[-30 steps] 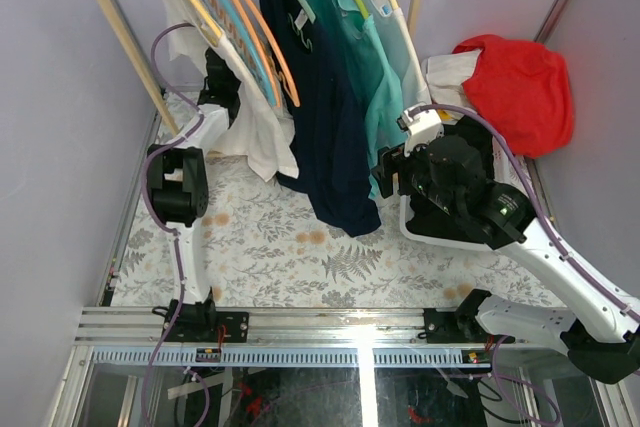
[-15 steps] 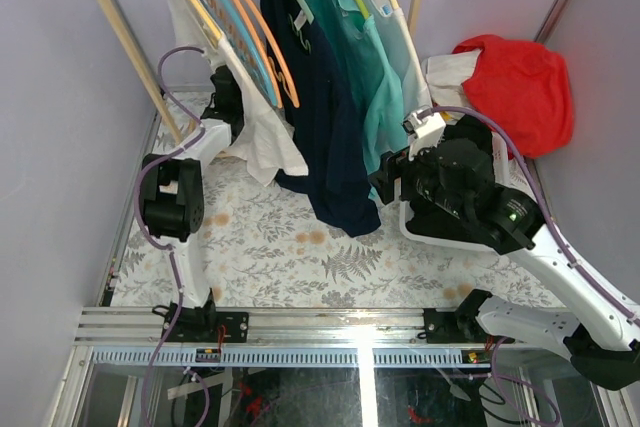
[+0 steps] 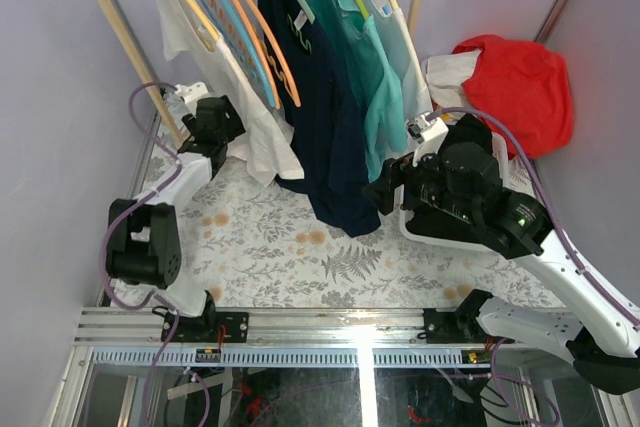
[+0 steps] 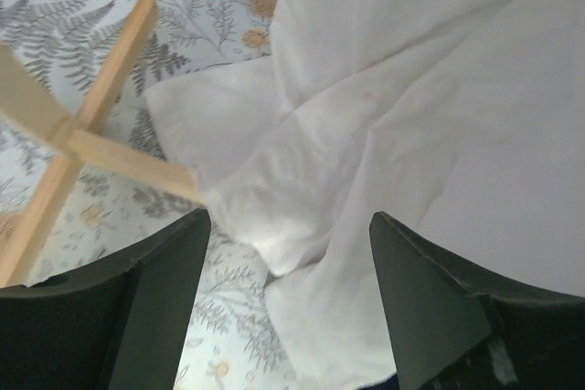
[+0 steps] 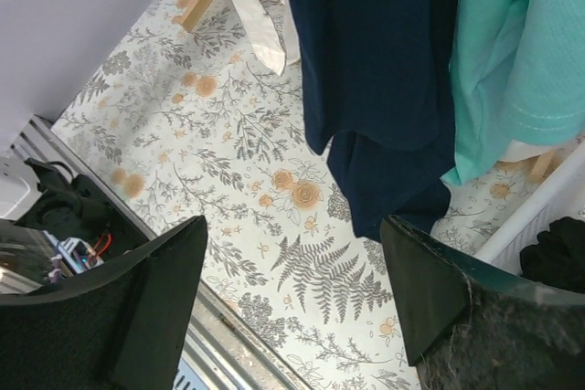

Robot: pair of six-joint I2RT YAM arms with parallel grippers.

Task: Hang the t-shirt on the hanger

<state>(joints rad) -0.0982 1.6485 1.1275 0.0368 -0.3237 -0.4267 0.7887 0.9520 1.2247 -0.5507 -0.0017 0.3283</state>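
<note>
The white t-shirt [image 3: 255,137] hangs at the left end of the rack on the pale yellow hanger [image 3: 197,15], its hem draped onto the table. My left gripper [image 3: 226,119] is open at the shirt's lower left edge. In the left wrist view the white cloth [image 4: 411,89] fills the space ahead of my open gripper [image 4: 288,226], and nothing is pinched. My right gripper [image 3: 382,187] is open and empty beside the navy shirt [image 3: 320,107]. In the right wrist view it [image 5: 294,226] hovers over the floral table.
Orange hangers [image 3: 270,42] and a light blue hanger [image 3: 235,32] hang beside the t-shirt. A teal shirt [image 3: 375,77] hangs right of the navy one. A white basket [image 3: 440,232] and red cloth [image 3: 515,82] lie at the right. The wooden rack foot [image 4: 101,107] crosses the table at the left.
My left arm has drawn back toward the near left, away from under the t-shirt. The t-shirt's hem has dropped lower. My right arm has shifted slightly toward the near side.
</note>
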